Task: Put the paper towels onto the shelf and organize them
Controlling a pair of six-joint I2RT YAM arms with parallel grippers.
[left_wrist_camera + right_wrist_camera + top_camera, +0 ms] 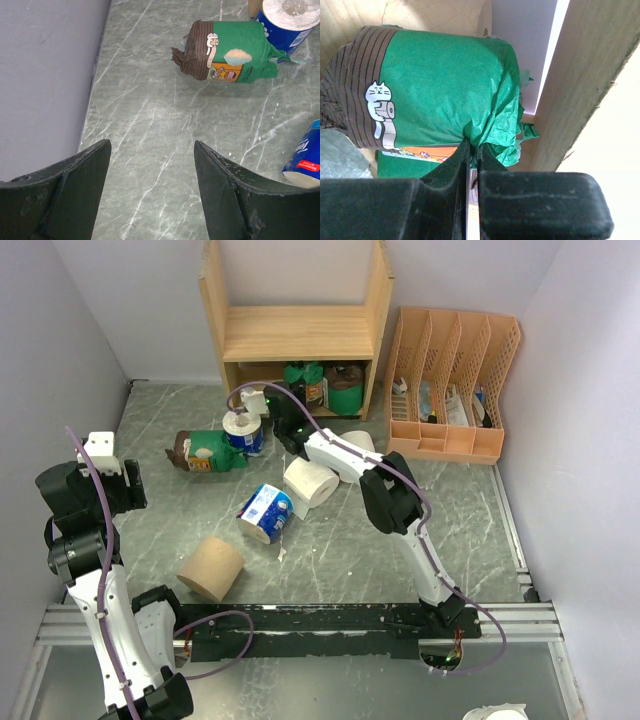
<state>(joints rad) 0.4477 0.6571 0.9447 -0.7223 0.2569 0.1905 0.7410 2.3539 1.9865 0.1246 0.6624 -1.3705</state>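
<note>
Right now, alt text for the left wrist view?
The left gripper hangs open above the green marbled table. Ahead, a green-wrapped roll lies on its side, with one blue-and-white roll beside it and another at the right edge.

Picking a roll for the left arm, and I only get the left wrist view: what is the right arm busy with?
Observer: The right gripper is shut, pinching the wrapper of a green-wrapped roll beside a wooden panel of the shelf.
Operator: Any rolls that I can't see?
Observer: A tan roll sits lower left in the top view, outside your frame.
Operator: What's on the shelf so far?
Observer: The top view shows shelved rolls on the lower tier only, green-wrapped; I see none on the upper tier.
</note>
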